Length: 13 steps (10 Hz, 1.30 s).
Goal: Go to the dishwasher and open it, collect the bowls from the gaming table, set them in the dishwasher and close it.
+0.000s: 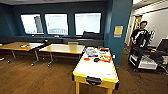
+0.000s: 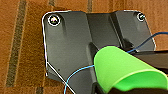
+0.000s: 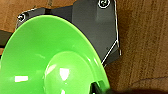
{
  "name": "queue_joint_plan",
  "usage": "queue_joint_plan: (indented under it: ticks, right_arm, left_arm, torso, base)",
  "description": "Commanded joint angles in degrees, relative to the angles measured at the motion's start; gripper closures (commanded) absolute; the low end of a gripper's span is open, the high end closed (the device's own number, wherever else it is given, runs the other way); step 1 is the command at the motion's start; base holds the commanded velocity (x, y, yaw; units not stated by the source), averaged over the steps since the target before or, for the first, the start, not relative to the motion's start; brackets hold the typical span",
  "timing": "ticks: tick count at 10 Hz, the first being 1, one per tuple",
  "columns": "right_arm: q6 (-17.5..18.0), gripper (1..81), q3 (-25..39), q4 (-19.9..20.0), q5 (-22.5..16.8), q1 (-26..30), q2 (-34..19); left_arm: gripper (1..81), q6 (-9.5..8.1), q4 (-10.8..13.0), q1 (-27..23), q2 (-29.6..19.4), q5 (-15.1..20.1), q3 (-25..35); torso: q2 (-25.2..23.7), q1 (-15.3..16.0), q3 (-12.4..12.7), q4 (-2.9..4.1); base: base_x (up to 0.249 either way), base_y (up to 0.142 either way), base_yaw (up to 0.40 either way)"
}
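A bright green bowl (image 2: 125,70) shows close against the left wrist camera, seen from its outer side with the rim tilted away, over brown carpet. A second green bowl (image 3: 52,60) shows at the right wrist, its glossy inside turned to the camera, rim tilted, also above the carpet. Each bowl sits at its own arm's gripper, and a dark part touches each bowl's edge, but whether the pincers are clamped on the bowls cannot be told.

The gaming table (image 1: 96,67), white-topped with a yellow frame and black corner pieces, stands lengthwise ahead of the robot. On its far end lie a red piece (image 1: 86,59), a dark puck-like thing (image 1: 96,60), an orange-and-white packet (image 1: 105,58) and a pale tray (image 1: 91,52). Left of the gaming table stand two wooden desks (image 1: 62,48) under bright windows. Right of it, beyond a blue pillar (image 1: 118,27), a person (image 1: 140,35) stands behind a dark cart (image 1: 143,58).
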Motion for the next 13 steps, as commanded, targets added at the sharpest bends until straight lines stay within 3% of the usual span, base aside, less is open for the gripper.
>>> queue_joint_plan:
  ticks: [1, 13]
  right_arm:
    - [-0.1, 81.1, -1.1, -0.3, -3.0, 2.2, -1.1]
    - [-0.2, 81.1, -1.1, -0.4, -3.0, 2.1, -0.4]
  left_arm:
    - [81.1, 0.53, 0.5, -2.5, -0.3, 3.3, -0.1]
    - [81.1, 0.35, -0.1, -2.6, 1.9, 3.1, -3.7]
  torso:
    - [0.0, 0.1, 0.0, 0.0]
    - [0.0, 0.1, 0.0, 0.0]
  base:
    - [-0.125, 0.0, 0.0]
    - [-0.018, 0.0, 0.0]
